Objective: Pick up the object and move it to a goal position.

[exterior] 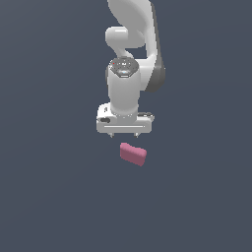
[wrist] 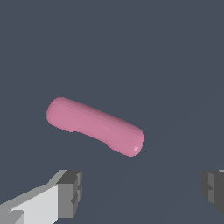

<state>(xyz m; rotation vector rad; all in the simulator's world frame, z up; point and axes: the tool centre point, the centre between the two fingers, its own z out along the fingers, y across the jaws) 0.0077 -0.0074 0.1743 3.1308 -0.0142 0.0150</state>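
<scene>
1. Progress is early: your end effector (exterior: 124, 134) hangs wide open and empty.
2. The pink block (exterior: 133, 154) lies on the worktop just below it (slightly toward the exterior view's right), ungrasped.
3. You still have descent, grasp and carry ahead; no goal marker shows.

White glossy rounded arm (exterior: 129, 74), dark grey joint trim; gripper (wrist: 142, 190) pads grey.

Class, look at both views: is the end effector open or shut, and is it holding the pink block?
Open, holding nothing. In the wrist view its fingers stand wide apart, and the pink block lies beyond them, untouched.
</scene>
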